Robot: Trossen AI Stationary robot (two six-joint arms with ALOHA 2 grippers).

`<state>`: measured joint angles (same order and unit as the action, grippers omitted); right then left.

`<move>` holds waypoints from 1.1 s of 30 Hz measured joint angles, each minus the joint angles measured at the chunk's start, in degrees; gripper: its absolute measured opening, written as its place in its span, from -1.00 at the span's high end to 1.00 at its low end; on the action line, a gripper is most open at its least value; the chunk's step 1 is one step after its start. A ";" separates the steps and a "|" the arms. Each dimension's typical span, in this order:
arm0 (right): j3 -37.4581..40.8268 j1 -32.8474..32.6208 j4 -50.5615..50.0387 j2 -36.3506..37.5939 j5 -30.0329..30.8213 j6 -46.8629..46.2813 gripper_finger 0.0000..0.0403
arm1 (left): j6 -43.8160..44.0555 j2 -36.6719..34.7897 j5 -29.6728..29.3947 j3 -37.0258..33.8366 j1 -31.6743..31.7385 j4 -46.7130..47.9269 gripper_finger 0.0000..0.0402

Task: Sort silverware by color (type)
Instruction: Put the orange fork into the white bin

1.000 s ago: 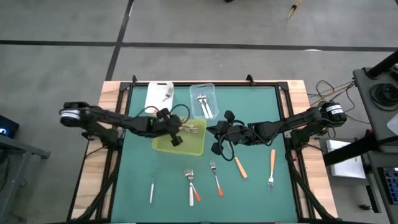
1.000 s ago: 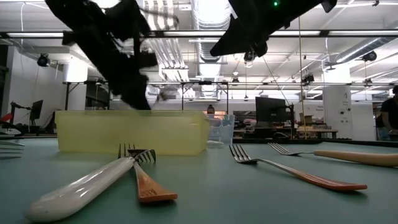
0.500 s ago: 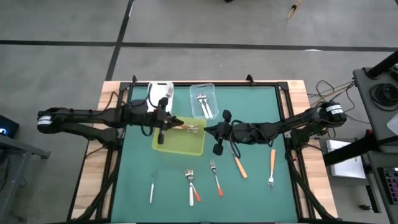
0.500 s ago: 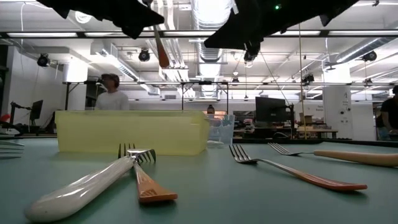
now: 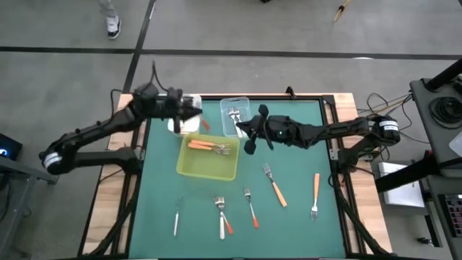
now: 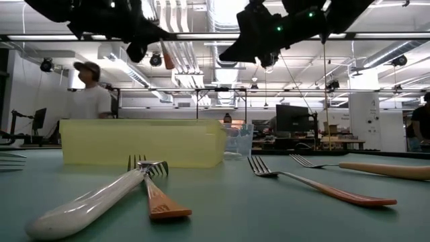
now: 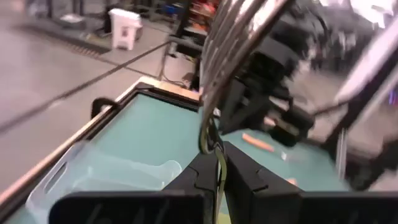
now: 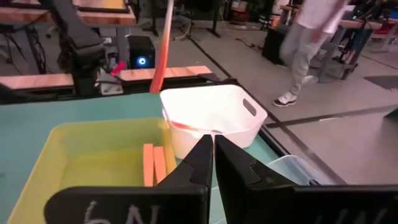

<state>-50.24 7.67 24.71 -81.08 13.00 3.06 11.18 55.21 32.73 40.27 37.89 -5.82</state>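
The desk (image 5: 285,155) has a green top with both dark arms reaching in over its far half. The left arm comes in from 9 o'clock, and its hand (image 5: 191,113) hangs above the white tub (image 8: 214,115) at about 11 o'clock. That hand is clamped tight on the metal end of an orange-handled fork (image 6: 168,57), whose handle dangles down over the tub well clear of the desk. The right arm stretches in from 3 o'clock. Its hand (image 8: 213,140) is poised near 12 o'clock beside the clear tub (image 5: 234,115), fingers pressed together with nothing between them.

The yellow-green tray (image 5: 216,170) sits at 10 o'clock from the desk's middle, with orange-handled forks (image 5: 206,146) lying in its far end. The clear tub holds a couple of white-handled forks (image 5: 235,115).

The other silverware lies loose on the near half of the desk. One orange-handled fork (image 5: 273,184) is just past centre toward 4 o'clock, and another (image 5: 315,195) is farther out the same way. A third (image 5: 250,206) lies near 6 o'clock. A white-handled fork crossed with an orange one (image 5: 222,215) is at 7 o'clock, and a pale thin fork (image 5: 177,215) is at 8 o'clock.
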 joint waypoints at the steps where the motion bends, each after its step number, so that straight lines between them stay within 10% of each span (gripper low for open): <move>1: -0.02 0.35 -0.16 0.02 -0.19 -0.21 0.96 | 2.45 0.04 1.80 0.02 2.18 -0.22 1.00; 20: 0.26 0.63 -2.32 0.02 0.57 2.87 0.96 | 8.87 12.59 23.81 1.27 25.71 1.74 1.00; 33: 0.33 1.57 -6.83 0.02 0.64 3.10 0.96 | -10.75 23.67 17.50 16.44 28.15 33.25 1.00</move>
<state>-49.91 9.23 17.88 -81.06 13.64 6.16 0.43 78.88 50.23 56.71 66.04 27.43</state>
